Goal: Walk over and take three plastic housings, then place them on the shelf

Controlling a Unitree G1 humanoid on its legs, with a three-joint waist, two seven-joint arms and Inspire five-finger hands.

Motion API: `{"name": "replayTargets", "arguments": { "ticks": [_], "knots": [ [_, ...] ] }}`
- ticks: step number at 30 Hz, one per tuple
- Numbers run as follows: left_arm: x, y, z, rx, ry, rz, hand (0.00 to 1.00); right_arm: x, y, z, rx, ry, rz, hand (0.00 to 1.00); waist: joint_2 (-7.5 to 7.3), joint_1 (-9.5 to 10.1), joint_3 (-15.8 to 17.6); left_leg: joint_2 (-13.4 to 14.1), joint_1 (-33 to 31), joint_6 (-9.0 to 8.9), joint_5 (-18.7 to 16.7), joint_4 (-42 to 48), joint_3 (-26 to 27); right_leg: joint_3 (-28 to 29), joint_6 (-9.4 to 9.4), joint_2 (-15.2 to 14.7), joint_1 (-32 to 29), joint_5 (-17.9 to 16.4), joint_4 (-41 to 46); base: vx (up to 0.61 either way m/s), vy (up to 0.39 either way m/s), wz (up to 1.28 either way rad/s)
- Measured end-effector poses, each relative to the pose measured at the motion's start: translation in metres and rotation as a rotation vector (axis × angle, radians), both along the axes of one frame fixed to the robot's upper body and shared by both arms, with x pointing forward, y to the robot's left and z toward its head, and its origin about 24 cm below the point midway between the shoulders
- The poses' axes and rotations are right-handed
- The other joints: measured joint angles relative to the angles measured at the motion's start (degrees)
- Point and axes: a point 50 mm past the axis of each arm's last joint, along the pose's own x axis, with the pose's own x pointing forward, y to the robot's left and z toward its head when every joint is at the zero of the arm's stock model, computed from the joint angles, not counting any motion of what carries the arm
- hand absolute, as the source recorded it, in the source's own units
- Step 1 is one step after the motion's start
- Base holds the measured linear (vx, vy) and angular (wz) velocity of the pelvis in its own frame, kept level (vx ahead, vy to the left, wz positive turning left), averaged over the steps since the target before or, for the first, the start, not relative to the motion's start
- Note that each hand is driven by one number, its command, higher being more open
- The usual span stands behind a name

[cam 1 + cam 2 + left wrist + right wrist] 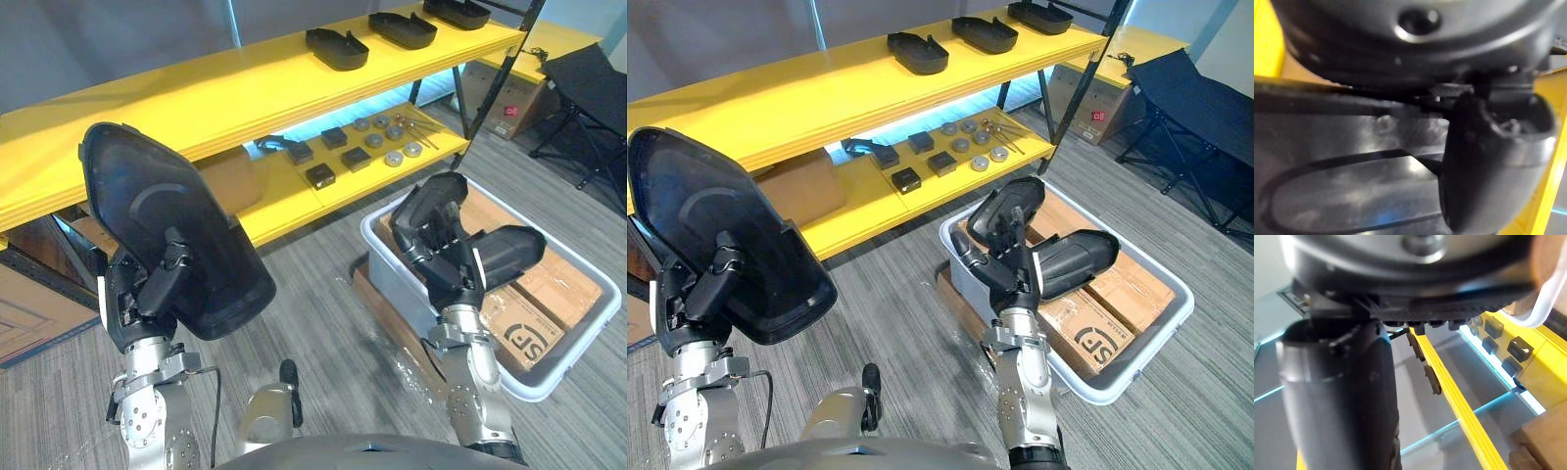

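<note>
In the left eye view, the left hand [147, 294] was curled round the lower edge of a big black housing, the left housing [157, 201]. It was held upright and hid part of the yellow shelf [196, 103] behind it. The right hand [441, 259] was open over a second one, the right housing [514, 250], in a white bin [578, 352] on the floor just before the shelf's right end. Cardboard boxes [558, 284] lay in the bin. Three shelved housings [336, 47] sat in a row on the top board, well apart from both hands, making five in all. A folding chair [588, 78] stood far right.

In the right eye view, the lower board [852, 230] carried four black blocks [906, 178] and six metal discs [978, 164], with thin rods [1004, 132] beside them.

In the left wrist view, the left thumb [1488, 171] pressed on the left housing's glossy face.

In the right wrist view, the shelf's yellow edge and some of the blocks showed past the hand. Whether the dark bulk up close was thumb or housing, I could not tell.
</note>
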Motion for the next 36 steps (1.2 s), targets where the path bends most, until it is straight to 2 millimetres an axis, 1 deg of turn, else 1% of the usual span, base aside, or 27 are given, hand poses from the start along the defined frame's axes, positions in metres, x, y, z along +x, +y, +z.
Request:
{"name": "replayTargets", "arguments": {
  "ticks": [1, 2, 3, 4, 5, 6, 7, 8, 9, 10, 12, 13, 16, 18, 20, 21, 22, 23, 25, 27, 28, 29, 30, 32, 34, 35, 36],
  "knots": [
    [0.001, 0.0, 0.001, -0.001, -0.005, -0.001, 0.0, 0.0, 0.0, 0.0, -0.022, 0.004, -0.007, 1.0, -0.2, -0.05, 0.05, -0.69, -0.18, 0.1, -0.81, 0.69, -0.11, -0.13, -0.1, -0.51, 0.45, -0.09, 0.27, 0.16, 0.182, 0.33],
    [0.006, -0.001, 0.004, -0.002, -0.023, -0.007, 0.0, 0.0, -0.001, 0.0, -0.06, 0.011, -0.026, 1.0, -0.17, -0.25, 0.4, -1.86, -0.17, 0.75, -1.68, 1.24, -0.54, 0.08, -1.3, -2.19, -0.39, 0.86, 4.82, 0.15, 0.177, 0.45],
    [0.01, -0.002, 0.007, 0.001, -0.04, -0.015, 0.0, 0.0, -0.004, -0.002, -0.076, 0.022, -0.048, 1.0, -0.03, -0.36, 0.4, -2.74, -0.02, 1.06, -1.8, 0.97, -1.29, 1.46, -3.97, -3.81, -3.01, 2.51, 10.98, 0.18, 0.241, 0.59],
    [0.014, -0.002, 0.012, 0.016, -0.063, -0.023, 0.0, -0.001, -0.006, -0.005, -0.091, 0.041, -0.07, 1.0, -0.24, -0.3, 0.55, -3.72, 1.08, 1.44, -1.75, -0.32, -2.04, 3.77, -7.24, -5.92, -6.82, 6.68, 19.2, 0.12, 0.176, 0.48],
    [0.015, -0.001, 0.014, 0.037, -0.067, -0.023, 0.0, -0.001, -0.006, -0.005, -0.099, 0.046, -0.076, 1.0, -0.49, -0.21, 0.68, -3.86, 1.99, 1.54, -1.73, -1.24, -2.29, 4.97, -8.17, -6.8, -8.31, 9.42, 22.49, 0.18, 0.183, 0.38],
    [0.015, 0.002, 0.016, 0.072, -0.064, -0.015, 0.0, -0.001, -0.006, -0.005, -0.103, 0.04, -0.079, 1.0, -0.72, -0.28, 0.78, -5.16, 4.2, 1.97, -1.92, -3.24, -3.16, 7.81, -9.91, -7.74, -10.94, 16.83, 27.39, 0.23, 0.167, 0.32],
    [0.014, 0.005, 0.018, 0.109, -0.055, -0.015, 0.0, -0.001, -0.007, -0.003, -0.104, 0.023, -0.089, 1.0, -0.64, -1.06, 0.73, -5.64, 6.42, 2.5, -2.1, -5.63, -5.16, 11.84, -9.35, -7.24, -13.47, 24.9, 31.32, 0.26, 0.147, 0.4],
    [0.015, 0.005, 0.019, 0.125, -0.057, -0.019, 0.0, -0.001, -0.007, -0.002, -0.103, 0.009, -0.093, 1.0, -0.56, -1.65, 0.74, -5.8, 6.92, 3.06, -2.07, -6.3, -6.09, 13.87, -8.35, -6.15, -15.02, 22.24, 33.72, 0.27, 0.126, 0.6],
    [0.019, 0.006, 0.023, 0.138, -0.069, -0.023, 0.0, -0.002, -0.009, 0.003, -0.104, -0.02, -0.106, 1.0, -0.33, -2.19, 0.77, -5.96, 7.34, 4.27, -1.83, -7.2, -7.88, 16.43, -7.4, -2.95, -18.99, 14.45, 36.56, 0.3, 0.086, 0.72],
    [0.021, 0.006, 0.025, 0.138, -0.08, -0.028, 0.0, -0.002, -0.012, 0.006, -0.106, -0.036, -0.12, 1.0, -0.21, -2.75, 0.87, -5.97, 8.04, 4.61, -1.79, -8.25, -9.48, 16.71, -7.28, 0.03, -22.12, 9.55, 35.15, 0.28, 0.086, 0.72],
    [0.022, 0.004, 0.024, 0.134, -0.076, -0.035, 0.0, -0.002, -0.017, 0.01, -0.109, -0.052, -0.134, 1.0, 0.47, -3.09, 1.31, -5.96, 9.99, 4.9, -2.02, -9.78, -10.86, 15.66, -7.73, 3.5, -25.34, 6.17, 26.1, 0.25, 0.05, 0.43],
    [0.023, 0.002, 0.023, 0.128, -0.068, -0.044, 0.0, -0.002, -0.019, 0.012, -0.107, -0.065, -0.141, 1.0, 0.92, -3.2, 1.55, -5.96, 10.92, 4.84, -2.74, -9.95, -11.37, 16.13, -7.24, 5.63, -27.09, 6.57, 17.19, 0.22, 0.018, 0.27],
    [0.025, -0.006, 0.019, 0.112, -0.054, -0.082, 0.0, -0.007, -0.021, 0.014, -0.112, -0.076, -0.131, 1.0, 1.42, -3.82, 1.71, -6.09, 12.56, 3.7, -5.47, -7.43, -14.18, 21.82, -5.08, 8.98, -29.87, 10.27, 2.98, 0.23, -0.044, 0.5],
    [0.024, -0.013, 0.015, 0.102, -0.038, -0.113, 0.0, -0.013, -0.016, 0.019, -0.114, -0.098, -0.112, 1.0, 0.94, -3.85, 1.43, -6.72, 13.95, 2.91, -7.5, -5.53, -16.2, 22.74, -5.2, 8.78, -29.25, 12.97, -0.06, 0.29, -0.137, 0.63],
    [0.02, -0.015, 0.013, 0.101, -0.024, -0.122, 0.0, -0.013, -0.006, 0.031, -0.116, -0.157, -0.072, 1.0, -0.72, -3.4, 0.34, -7.86, 15.02, 1.83, -10.22, -4.68, -17.38, 22.24, -6.26, 7.8, -27.58, 15.18, -2.96, 0.32, -0.212, 0.45],
    [0.018, -0.015, 0.011, 0.097, -0.017, -0.123, 0.0, -0.011, -0.002, 0.04, -0.138, -0.198, -0.05, 1.0, -1.64, -2.81, -0.84, -8.19, 15.05, 1.58, -12.49, -3.48, -17.58, 21.79, -6.07, 7.79, -25.84, 18.58, -5.52, 0.28, -0.205, 0.27],
    [0.018, -0.015, 0.01, 0.091, -0.014, -0.12, 0.0, -0.01, -0.001, 0.044, -0.162, -0.217, -0.042, 1.0, -1.44, -2.8, -1.03, -7.46, 15.03, 1.47, -13.93, -2.43, -17.24, 20.86, -5.78, 7.91, -24.99, 20.58, -6.23, 0.39, -0.307, 0.29],
    [0.014, -0.016, 0.007, 0.073, -0.003, -0.119, 0.0, -0.008, -0.002, 0.049, -0.189, -0.24, -0.022, 1.0, 0.15, -2.49, -1.96, -4.74, 15.05, 0.26, -16.77, -0.24, -15.91, 19.18, -6.72, 9.6, -23.91, 21.43, -6.46, 0.32, -0.23, 0.13],
    [0.01, -0.016, 0.003, 0.033, 0.0, -0.133, 0.0, -0.007, -0.007, 0.051, -0.213, -0.245, -0.024, 1.0, 2.17, -1.75, -3.21, -1.6, 15.27, -1.13, -18.2, 1.23, -15.74, 18.58, -7.81, 12.49, -23.07, 20.49, -6.68, 0.38, -0.202, -0.02],
    [0.01, -0.018, 0.002, -0.007, -0.012, -0.151, 0.0, -0.007, -0.013, 0.048, -0.219, -0.23, -0.045, 1.0, 2.55, -2.09, -3.24, -0.03, 15.28, -2.03, -18.56, 4.47, -15.04, 17.98, -8.64, 14.17, -21.07, 19.45, -7.68, 0.34, -0.157, 0.03],
    [0.011, -0.021, 0.0, -0.015, -0.007, -0.159, 0.0, -0.007, -0.017, 0.044, -0.225, -0.21, -0.059, 1.0, 2.62, -2.11, -3.15, 0.79, 13.72, -2.32, -18.66, 10.65, -13.72, 17.89, -8.92, 14.99, -18.84, 18.94, -8.99, 0.3, -0.122, -0.05],
    [0.012, -0.024, -0.003, -0.025, 0.001, -0.172, 0.0, -0.009, -0.021, 0.041, -0.231, -0.195, -0.071, 1.0, 3.1, -2.43, -2.87, 1.91, 11.18, -3.9, -17.55, 19.19, -12.32, 17.64, -9.09, 15.48, -16.09, 18.36, -10.3, 0.33, -0.093, -0.02],
    [0.012, -0.026, -0.005, -0.03, 0.008, -0.182, 0.0, -0.01, -0.024, 0.04, -0.235, -0.191, -0.079, 1.0, 3.57, -2.84, -2.5, 2.98, 8.71, -4.42, -15.27, 25.63, -10.84, 17.34, -9.28, 15.66, -13.84, 18.01, -11.39, 0.21, -0.043, 0.03],
    [0.014, -0.028, -0.009, -0.031, 0.021, -0.209, 0.0, -0.014, -0.028, 0.038, -0.235, -0.18, -0.1, 1.0, 4.01, -3.35, -2.13, 5.33, 5.99, -3.98, -15.38, 32.56, -7.82, 16.8, -9.47, 15.53, -10.77, 17.81, -13.18, 0.16, 0.014, 0.05],
    [0.019, -0.03, -0.014, -0.031, 0.031, -0.24, 0.0, -0.019, -0.038, 0.037, -0.24, -0.174, -0.149, 1.0, 3.82, -3.57, -1.8, 7.68, 4.22, -3.71, -18.2, 26.73, -4.66, 16.74, -8.57, 13.56, -8.72, 17.1, -14.22, 0.21, 0.083, 0.05],
    [0.02, -0.031, -0.015, -0.031, 0.034, -0.244, 0.0, -0.02, -0.04, 0.037, -0.242, -0.175, -0.161, 1.0, 3.71, -3.75, -1.72, 7.56, 4.28, -3.69, -18.21, 23.26, -4.2, 16.62, -8.21, 12.63, -8.35, 16.8, -14.27, 0.19, 0.179, 0.13],
    [0.021, -0.031, -0.016, -0.031, 0.035, -0.251, 0.0, -0.022, -0.045, 0.038, -0.248, -0.176, -0.182, 1.0, 3.64, -4.1, -1.69, 6.89, 4.78, -3.96, -17.49, 14.73, -3.89, 16.39, -7.21, 10.76, -7.75, 16.01, -14.24, 0.12, 0.166, 0.23]
  ]
}}
